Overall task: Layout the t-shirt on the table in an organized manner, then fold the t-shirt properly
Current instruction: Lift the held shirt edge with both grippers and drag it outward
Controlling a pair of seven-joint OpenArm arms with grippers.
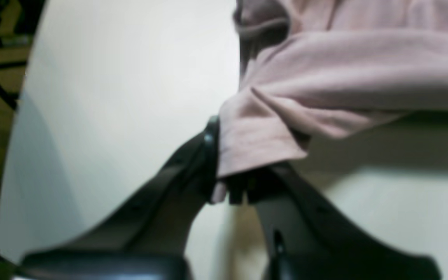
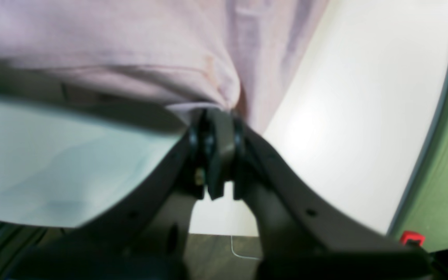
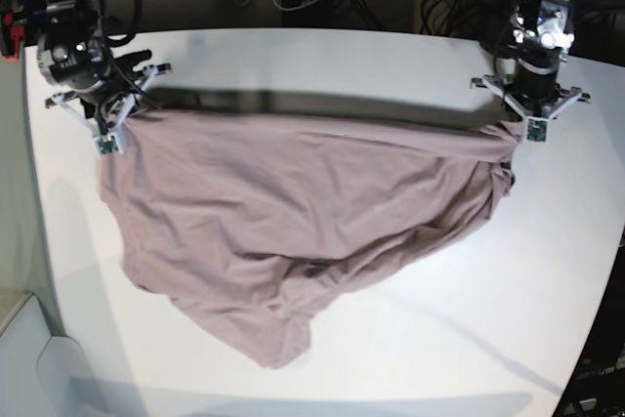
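**Q:** White table (image 3: pixel 410 339) first: what does it carry?

**A:** It carries one garment, the dusty-pink t-shirt (image 3: pixel 293 212). The upper edge of the t-shirt is lifted off the table and stretched between the two grippers; a dark shadow band runs on the surface behind that edge. The lower body sags forward from the tools in loose folds and lies on the table, ending in a rumpled point nearest the camera.

**Q:** State of the left gripper (image 1: pixel 233 182)?

**A:** Clenched on the t-shirt. In its wrist view a hemmed corner of cloth sits pinched between the closed black jaws, with the remaining cloth extending above and to the right of the tool.

**Q:** And the right gripper (image 2: pixel 218 116)?

**A:** Likewise clamped on the t-shirt. Its jaws meet at the cloth edge, and the fabric spreads above and to the left of the tool.
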